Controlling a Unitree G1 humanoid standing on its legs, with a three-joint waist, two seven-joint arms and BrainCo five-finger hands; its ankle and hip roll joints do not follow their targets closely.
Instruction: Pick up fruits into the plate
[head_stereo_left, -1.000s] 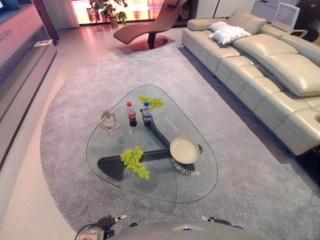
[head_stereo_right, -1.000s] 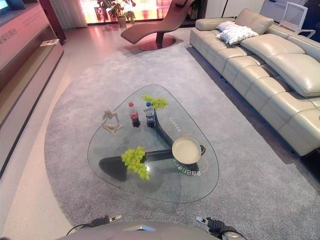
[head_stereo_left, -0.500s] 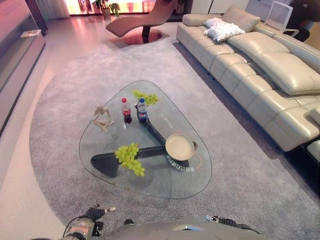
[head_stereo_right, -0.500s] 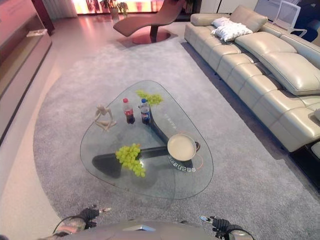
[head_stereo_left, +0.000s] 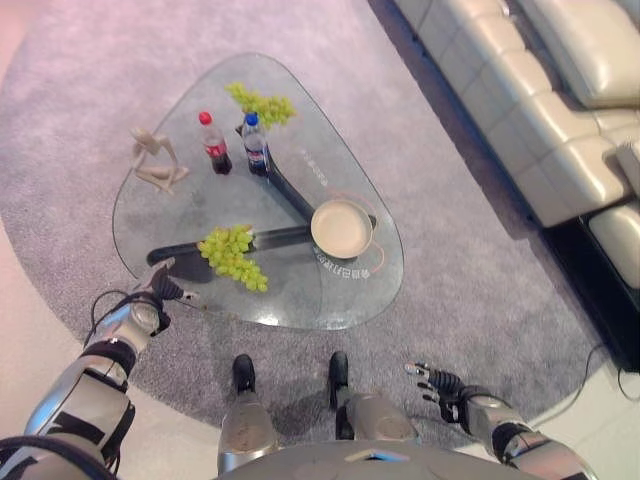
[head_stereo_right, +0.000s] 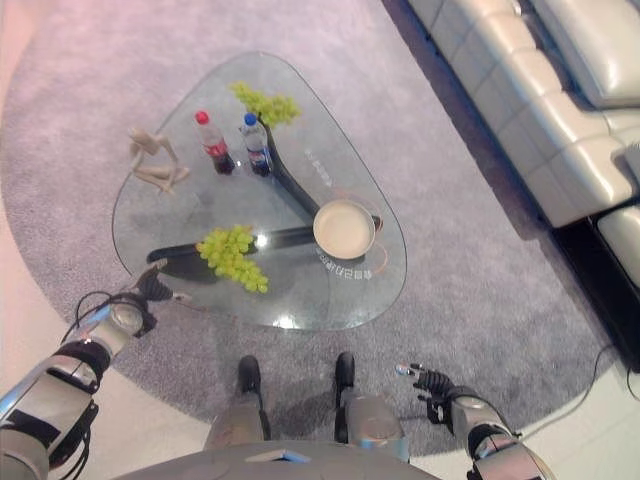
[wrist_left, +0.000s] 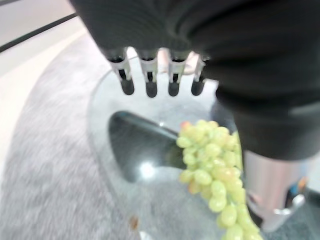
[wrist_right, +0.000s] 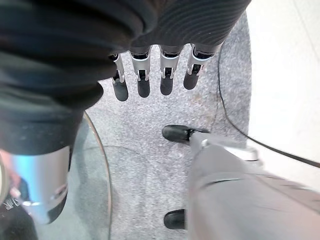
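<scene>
Two bunches of green grapes are seen on the glass table (head_stereo_left: 300, 300). At the left edge of the table the left hand (head_stereo_left: 160, 290) is held with its fingers straight and relaxed, empty. The near grapes (head_stereo_left: 232, 256) lie just beside it on the glass. The far grapes (head_stereo_left: 262, 103) are placed behind two bottles (head_stereo_left: 232, 143). The empty plate (head_stereo_left: 341, 227) is set further right. The right hand (head_stereo_left: 440, 382) is held spread and empty over the carpet (head_stereo_left: 450, 250).

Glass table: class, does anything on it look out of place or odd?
Yes: two bunches of green grapes lie bare on the glass table, one at the near-left, one at the far end, while the plate is empty. Both bottles and the figurine stand upright.
</scene>
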